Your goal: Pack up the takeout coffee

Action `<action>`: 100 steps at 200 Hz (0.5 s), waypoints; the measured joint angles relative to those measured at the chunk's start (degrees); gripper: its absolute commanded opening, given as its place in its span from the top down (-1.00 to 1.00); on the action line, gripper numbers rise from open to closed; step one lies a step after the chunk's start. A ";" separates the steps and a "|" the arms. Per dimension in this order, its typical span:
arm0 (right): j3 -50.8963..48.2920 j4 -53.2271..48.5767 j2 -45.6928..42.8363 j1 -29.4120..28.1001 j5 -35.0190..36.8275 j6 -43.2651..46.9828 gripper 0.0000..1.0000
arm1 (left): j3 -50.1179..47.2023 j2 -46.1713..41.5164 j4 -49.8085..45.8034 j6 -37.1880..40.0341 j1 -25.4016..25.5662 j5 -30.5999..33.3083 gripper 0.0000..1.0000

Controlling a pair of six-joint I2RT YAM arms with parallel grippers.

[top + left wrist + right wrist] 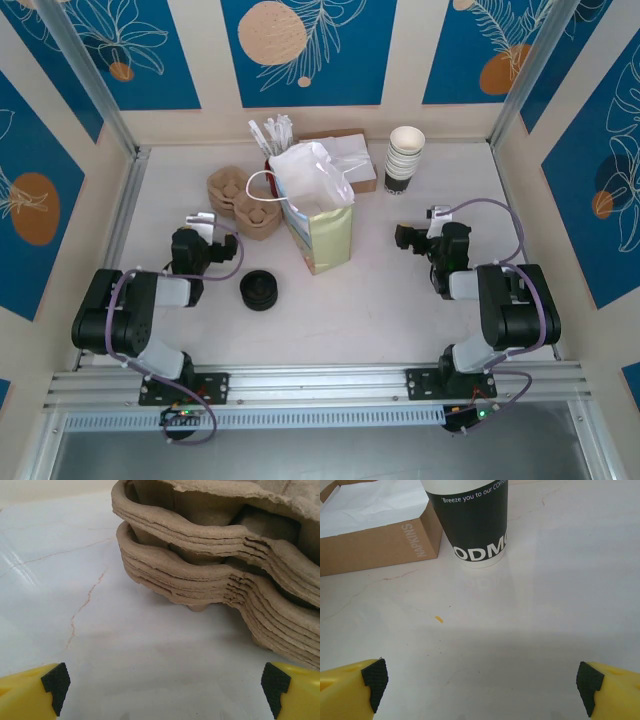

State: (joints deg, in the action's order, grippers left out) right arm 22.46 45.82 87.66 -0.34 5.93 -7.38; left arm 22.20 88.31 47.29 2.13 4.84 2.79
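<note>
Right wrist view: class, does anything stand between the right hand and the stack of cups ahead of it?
Nothing visible does. Bare table lies between the open right hand and the stack of cups. The napkin box sits beside the stack, to the left in this view, off the path.

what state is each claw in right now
Left claw: open, holding nothing, facing the stacked pulp carriers.
Right claw: open, holding nothing, facing the cup stack.
</note>
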 measured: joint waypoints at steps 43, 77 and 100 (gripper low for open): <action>0.00 0.00 0.00 0.00 0.00 0.00 -0.98 | 0.00 0.00 0.00 -0.02 -0.09 -0.44 -0.99; 0.00 0.00 0.00 0.00 0.00 0.00 -0.98 | 0.00 0.00 0.00 0.00 -0.11 -0.48 -0.99; 0.00 0.00 0.00 0.00 -0.04 0.00 -0.98 | 0.00 0.00 0.00 0.00 -0.11 -0.55 -0.99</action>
State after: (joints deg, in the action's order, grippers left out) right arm 22.46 45.82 87.66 -0.34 5.89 -7.38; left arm 22.20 88.31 47.29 2.13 4.73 2.24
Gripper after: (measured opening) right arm 0.991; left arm 0.994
